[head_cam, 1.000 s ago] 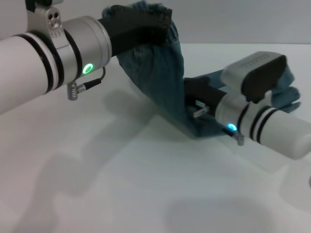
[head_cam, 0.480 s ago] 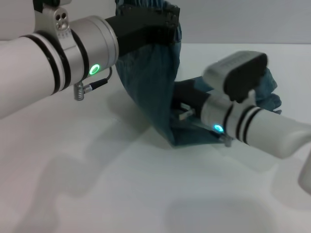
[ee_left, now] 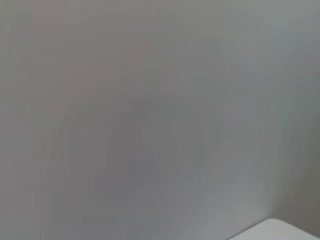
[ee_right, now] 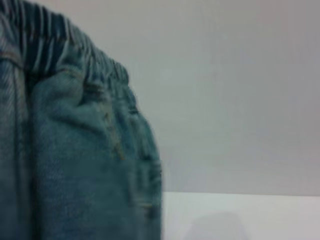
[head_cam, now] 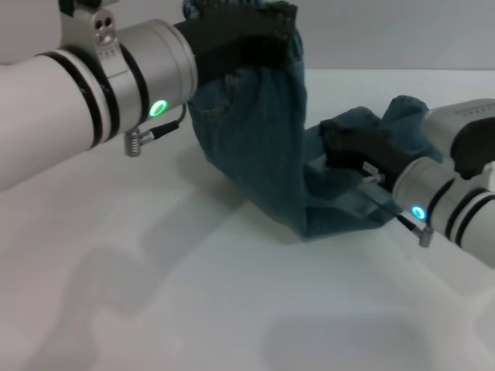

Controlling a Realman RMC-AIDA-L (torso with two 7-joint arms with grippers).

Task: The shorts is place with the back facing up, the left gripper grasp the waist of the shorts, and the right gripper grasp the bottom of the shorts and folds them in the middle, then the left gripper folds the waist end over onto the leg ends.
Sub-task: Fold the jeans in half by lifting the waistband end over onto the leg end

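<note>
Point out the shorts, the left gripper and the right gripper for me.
shorts [head_cam: 259, 147]: head view, hanging denim panel below the waist.
left gripper [head_cam: 259, 35]: head view, black fingers at the raised waistband.
right gripper [head_cam: 340, 143]: head view, black fingers on the leg end.

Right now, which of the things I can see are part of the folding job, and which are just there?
Part of the job:
- denim shorts
- left claw, holding the waist end up
- right claw, low at the leg ends

Just there:
- white table
- plain wall
</note>
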